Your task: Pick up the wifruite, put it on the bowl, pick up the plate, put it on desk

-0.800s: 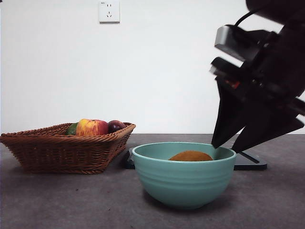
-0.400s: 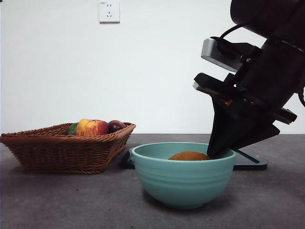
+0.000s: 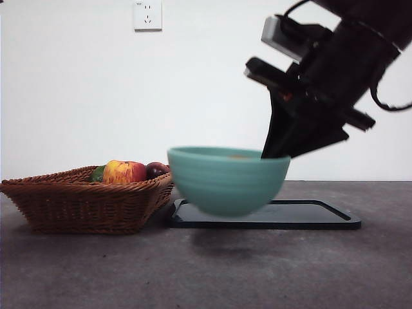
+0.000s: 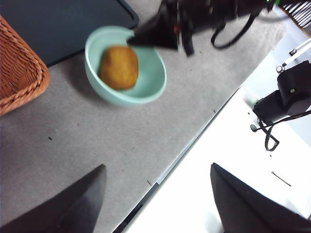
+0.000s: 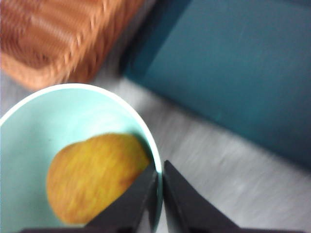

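Observation:
The pale teal bowl (image 3: 225, 180) hangs in the air above the desk (image 3: 96, 270), in front of the black tray. My right gripper (image 3: 273, 153) comes down from the upper right and is shut on the bowl's right rim, one jaw inside and one outside (image 5: 160, 167). The brown wifruite (image 5: 95, 177) lies inside the bowl (image 5: 58, 116), close to the jaws. In the left wrist view the bowl (image 4: 150, 77) holds the wifruite (image 4: 119, 67) far from my left gripper (image 4: 158, 167), which stands open and holds nothing near the desk's edge. No plate shows.
A brown wicker basket (image 3: 84, 203) with an apple and other fruit (image 3: 125, 172) stands at the left. The flat black tray (image 3: 309, 215) lies behind the bowl. The desk's edge (image 4: 160, 174) runs close under my left gripper.
The right gripper shut on the bowl's rim, then lifted the bowl off the desk and carried it up and left with the wifruite inside.

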`<state>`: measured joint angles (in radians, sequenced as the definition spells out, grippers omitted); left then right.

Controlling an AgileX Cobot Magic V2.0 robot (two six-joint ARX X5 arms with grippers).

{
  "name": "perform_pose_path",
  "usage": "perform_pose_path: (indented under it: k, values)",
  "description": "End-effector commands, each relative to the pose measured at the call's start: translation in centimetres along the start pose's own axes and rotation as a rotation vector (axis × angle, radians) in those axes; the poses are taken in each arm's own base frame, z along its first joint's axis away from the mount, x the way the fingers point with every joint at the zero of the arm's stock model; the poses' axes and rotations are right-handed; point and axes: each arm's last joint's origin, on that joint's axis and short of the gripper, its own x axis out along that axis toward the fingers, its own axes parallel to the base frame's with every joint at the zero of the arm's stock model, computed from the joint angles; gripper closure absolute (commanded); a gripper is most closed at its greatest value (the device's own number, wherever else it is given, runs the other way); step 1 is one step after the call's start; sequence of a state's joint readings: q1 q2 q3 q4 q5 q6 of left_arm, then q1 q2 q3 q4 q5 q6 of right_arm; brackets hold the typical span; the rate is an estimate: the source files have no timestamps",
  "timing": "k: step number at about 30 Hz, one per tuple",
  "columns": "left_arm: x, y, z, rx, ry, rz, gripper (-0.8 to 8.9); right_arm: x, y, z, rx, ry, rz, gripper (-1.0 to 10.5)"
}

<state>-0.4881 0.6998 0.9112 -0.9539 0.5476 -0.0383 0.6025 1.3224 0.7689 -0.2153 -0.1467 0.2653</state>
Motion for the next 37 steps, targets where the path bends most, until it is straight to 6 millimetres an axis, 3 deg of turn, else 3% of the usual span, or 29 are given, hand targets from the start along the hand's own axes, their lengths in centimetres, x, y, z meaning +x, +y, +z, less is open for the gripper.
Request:
perform_pose_path:
  k: [1, 5, 12, 24, 34, 37]
  values:
    - [-0.1, -0.1, 0.3, 0.028, -0.007, -0.006, 4.72, -0.3, -0.3, 1.8, -0.031, -0.047, -0.029, 9.4]
    - [-0.1, -0.1, 0.3, 0.027, -0.006, -0.006, 4.72, 0.1, -2.2, 4.9, -0.014, -0.092, -0.08, 9.4]
    - [-0.1, -0.1, 0.3, 0.026, -0.005, -0.006, 4.72, 4.2, -5.4, 8.4, 0.008, -0.06, -0.144, 9.4]
    - [-0.1, -0.1, 0.1, 0.02, 0.005, -0.006, 4.72, 8.1, -7.6, 8.2, 0.038, 0.005, -0.168, 9.4]
    - [-0.1, -0.1, 0.0, 0.017, 0.016, -0.006, 4.72, 8.3, -7.6, 8.1, 0.046, 0.008, -0.17, 9.3]
    - [-0.1, -0.1, 0.0, 0.017, 0.016, -0.006, 4.72, 8.1, -7.6, 8.2, 0.049, 0.004, -0.171, 8.3]
